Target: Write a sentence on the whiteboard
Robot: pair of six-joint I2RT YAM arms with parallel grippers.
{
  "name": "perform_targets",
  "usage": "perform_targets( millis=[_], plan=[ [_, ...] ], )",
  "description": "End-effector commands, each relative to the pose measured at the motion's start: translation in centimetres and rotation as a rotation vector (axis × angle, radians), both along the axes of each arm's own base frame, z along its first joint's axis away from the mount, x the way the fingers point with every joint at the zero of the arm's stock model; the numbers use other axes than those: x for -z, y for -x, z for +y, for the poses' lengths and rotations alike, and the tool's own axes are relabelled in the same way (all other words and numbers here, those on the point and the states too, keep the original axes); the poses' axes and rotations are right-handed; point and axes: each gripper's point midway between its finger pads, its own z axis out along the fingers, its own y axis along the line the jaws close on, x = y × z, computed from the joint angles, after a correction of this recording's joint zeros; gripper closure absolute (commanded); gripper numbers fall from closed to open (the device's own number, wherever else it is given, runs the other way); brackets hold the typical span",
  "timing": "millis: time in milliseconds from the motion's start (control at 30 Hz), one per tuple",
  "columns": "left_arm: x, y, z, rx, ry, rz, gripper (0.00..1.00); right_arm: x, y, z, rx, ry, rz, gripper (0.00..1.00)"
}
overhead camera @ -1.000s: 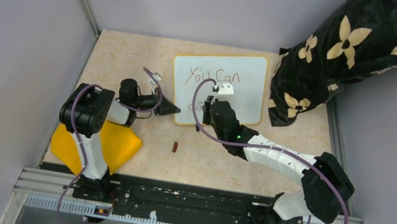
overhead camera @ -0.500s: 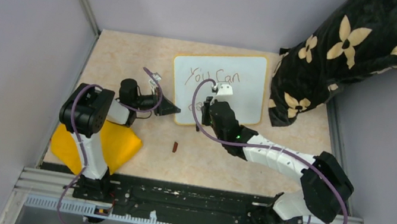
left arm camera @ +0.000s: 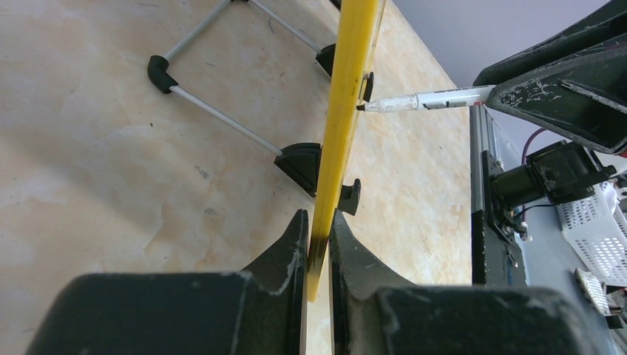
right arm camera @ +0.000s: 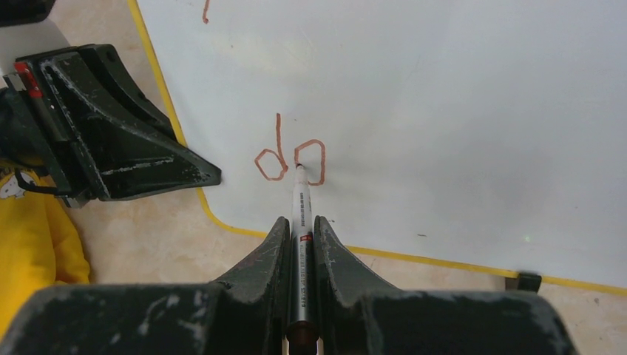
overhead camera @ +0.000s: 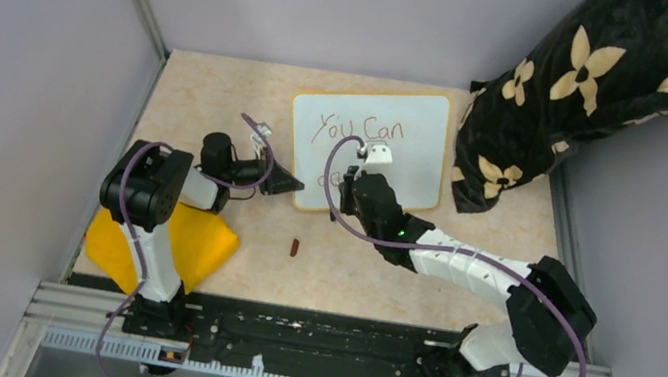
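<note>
At the table's [overhead camera: 213,98] far right corner, a black flowered pillow [overhead camera: 589,87] sits just beside the whiteboard [overhead camera: 420,131] | board mid-table, open tabletop to its left | yellow cloth [overhead camera: 205,244] near-left under the left arm | left gripper [left arm camera: 319,244] clamped on the board's yellow edge | right gripper [right arm camera: 299,229] pinching a marker [right arm camera: 299,207], tip on the board | sentence [overhead camera: 357,131] reads "You Can", "do" | small dark cap [overhead camera: 295,246] lies near the board's front.

Light: bright, even, diffuse; source not evident. Shadows faint, soft-edged.
Whiteboard [overhead camera: 414,166]: mild sheen, no hot glare; reads grey-blue in right wrist view.
Left gripper [left arm camera: 318,222], right gripper [right arm camera: 299,222]: near bodies blurred at frame bottom, tips sharper.
Left wrist bg, right side: soft.
Pillow [overhead camera: 590,77]: blacks crushed, little detail.
Overhead view: only moderately sharp.
</note>
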Motion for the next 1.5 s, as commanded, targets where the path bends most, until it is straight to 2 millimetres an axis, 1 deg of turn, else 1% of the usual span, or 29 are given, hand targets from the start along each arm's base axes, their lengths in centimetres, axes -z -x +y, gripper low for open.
perform_targets(
  millis=[0,67,133,233,333,400,633,800,900,1100,1467],
  plan=[
    [0.2,0.1,-0.2,-0.001,-0.014,0.011,1.00,-3.3,0.2,-1.1,0.028,-0.068,-0.058,1.00],
    [0.3,0.1,-0.2,-0.001,-0.014,0.013,1.00,-4.9,0.2,-1.6,0.039,-0.086,-0.090,1.00],
    [0.3,0.1,-0.2,-0.002,-0.015,0.013,1.00,-6.0,0.1,-2.3,0.056,-0.090,-0.113,1.00],
    [0.3,0.1,-0.2,-0.002,-0.015,0.012,1.00,-6.3,-0.4,-3.8,0.094,-0.086,-0.122,1.00],
    [0.2,0.0,-0.2,-0.002,-0.015,0.008,1.00,-5.9,-1.0,-5.1,0.125,-0.091,-0.114,1.00],
    [0.2,0.0,-0.2,-0.002,-0.016,0.007,1.00,-5.6,-1.3,-5.5,0.136,-0.089,-0.112,1.00],
    [0.3,0.1,-0.2,0.000,-0.018,0.011,1.00,-4.9,-1.7,-4.7,0.123,-0.087,-0.101,1.00],
    [0.3,0.0,-0.2,-0.001,-0.021,0.008,1.00,-4.6,-2.1,-4.6,0.130,-0.079,-0.098,1.00],
    [0.3,0.0,-0.2,0.000,-0.021,0.009,1.00,-4.0,-2.3,-4.7,0.138,-0.067,-0.087,1.00],
    [0.3,0.0,-0.2,-0.002,-0.021,0.008,1.00,-2.6,-2.2,-5.0,0.144,-0.045,-0.062,1.00],
    [0.3,0.0,-0.2,-0.001,-0.021,0.009,1.00,-0.9,-1.4,-5.7,0.142,-0.026,-0.035,1.00]
  ],
)
